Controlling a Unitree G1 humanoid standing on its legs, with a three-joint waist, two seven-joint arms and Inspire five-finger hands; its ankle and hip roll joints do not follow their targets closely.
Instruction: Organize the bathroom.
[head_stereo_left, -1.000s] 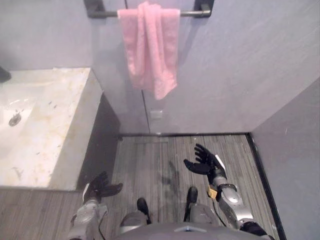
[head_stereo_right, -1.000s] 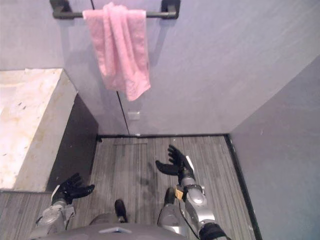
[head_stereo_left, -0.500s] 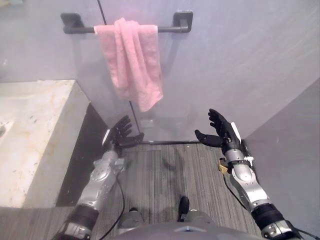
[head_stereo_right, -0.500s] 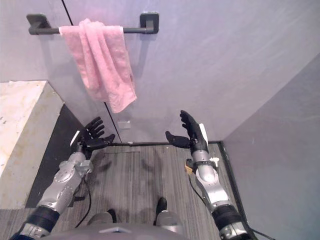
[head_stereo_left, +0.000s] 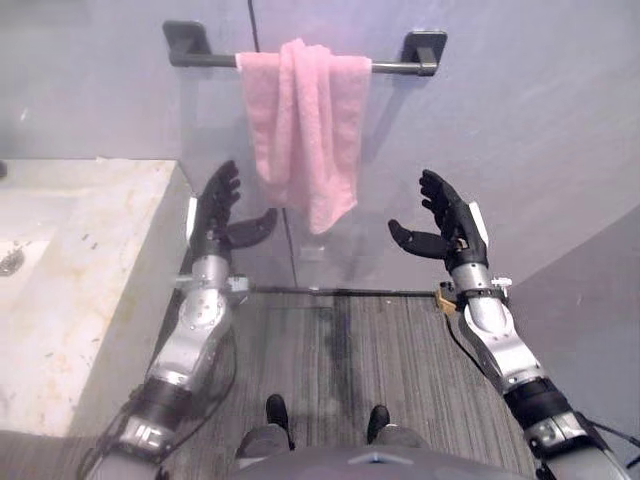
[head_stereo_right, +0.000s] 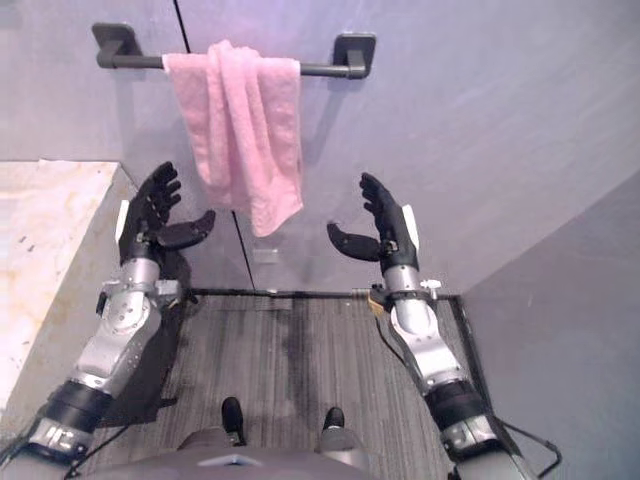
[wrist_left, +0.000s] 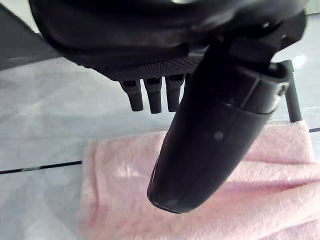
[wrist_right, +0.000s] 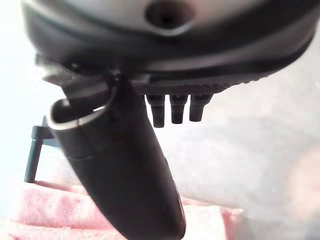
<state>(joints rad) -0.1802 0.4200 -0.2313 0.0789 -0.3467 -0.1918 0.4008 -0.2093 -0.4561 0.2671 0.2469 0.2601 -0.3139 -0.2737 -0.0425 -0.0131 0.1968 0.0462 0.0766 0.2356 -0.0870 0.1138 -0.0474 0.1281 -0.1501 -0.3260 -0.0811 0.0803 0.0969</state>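
Note:
A pink towel (head_stereo_left: 303, 130) hangs bunched over a dark bar (head_stereo_left: 400, 67) on the grey wall. Its lower edge reaches about level with my raised hands. My left hand (head_stereo_left: 216, 211) is open to the left of the towel, fingers pointing forward and thumb pointing toward the cloth, not touching it. On the towel's other side my right hand (head_stereo_left: 446, 218) is open too, palm facing inward, a gap between it and the cloth. The towel (wrist_left: 120, 195) also shows past the thumb in the left wrist view, and the same towel (wrist_right: 45, 210) in the right wrist view.
A pale stone sink counter (head_stereo_left: 70, 290) stands at the left, its dark side panel (head_stereo_left: 170, 300) close to my left arm. Grey walls meet in a corner at the right. Striped wood floor (head_stereo_left: 340, 350) lies below, between the counter and the right wall.
Both arms have risen from low near the floor to towel height. The left hand climbed most and now stands beside the towel. The camera also shifted.

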